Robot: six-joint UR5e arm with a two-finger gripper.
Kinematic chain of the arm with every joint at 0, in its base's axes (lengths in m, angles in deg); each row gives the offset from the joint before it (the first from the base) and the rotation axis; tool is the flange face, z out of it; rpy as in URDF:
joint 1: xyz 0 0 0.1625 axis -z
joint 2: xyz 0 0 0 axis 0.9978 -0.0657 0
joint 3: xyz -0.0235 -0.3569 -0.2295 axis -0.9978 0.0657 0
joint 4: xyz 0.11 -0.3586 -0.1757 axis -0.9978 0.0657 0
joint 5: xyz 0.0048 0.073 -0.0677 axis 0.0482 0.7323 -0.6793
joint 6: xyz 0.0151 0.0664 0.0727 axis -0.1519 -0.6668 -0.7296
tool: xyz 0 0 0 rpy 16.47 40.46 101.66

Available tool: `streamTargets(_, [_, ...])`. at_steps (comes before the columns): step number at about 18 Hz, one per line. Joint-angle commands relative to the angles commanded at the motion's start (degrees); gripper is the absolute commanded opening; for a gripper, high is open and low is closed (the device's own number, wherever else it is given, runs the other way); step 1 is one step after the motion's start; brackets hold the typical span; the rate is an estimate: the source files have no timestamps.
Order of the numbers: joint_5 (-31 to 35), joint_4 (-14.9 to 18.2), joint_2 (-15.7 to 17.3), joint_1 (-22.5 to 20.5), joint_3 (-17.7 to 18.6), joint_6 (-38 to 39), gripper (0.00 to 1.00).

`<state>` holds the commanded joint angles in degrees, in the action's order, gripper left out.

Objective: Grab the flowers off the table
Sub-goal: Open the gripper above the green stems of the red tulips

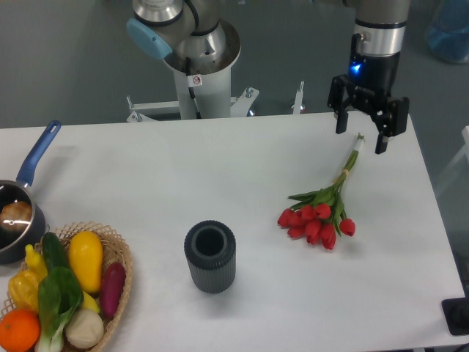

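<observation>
Item: the flowers [320, 213], one bunch of red tulips, lying flat on the surface [242, 183]. You had them still untouched; nothing of the pick was done beyond bringing the arm near.

Position: taking the dark ribbed cylinder [210, 257] as landmark, the bunch lay to its right and a little farther back, well apart from it. The red heads pointed toward the cylinder's side; the thin pale stems ran away from it, up toward the far right corner.

End effector [362, 138]: your two fingers stood spread wide, holding nothing, hovering over the stem tips, at the end of the bunch farthest from the cylinder.

Condition of item: about nine red blooms clustered tight, green leaves behind them, stems gathered into one narrow bundle.

Remaining, as you could judge: lowering over the stems, closing, and lifting.

Also logged: a basket of vegetables [69, 293] left of the cylinder, a blue-handled pan [18, 213] beyond it.
</observation>
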<state>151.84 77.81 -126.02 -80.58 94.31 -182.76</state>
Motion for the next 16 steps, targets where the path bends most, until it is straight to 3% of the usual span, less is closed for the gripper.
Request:
streamTargets(9, [0.0,0.0,0.3,0.0,0.9,1.0,1.0])
streamTargets(16, [-0.2,-0.4,0.0,0.0,4.1,4.2,1.0])
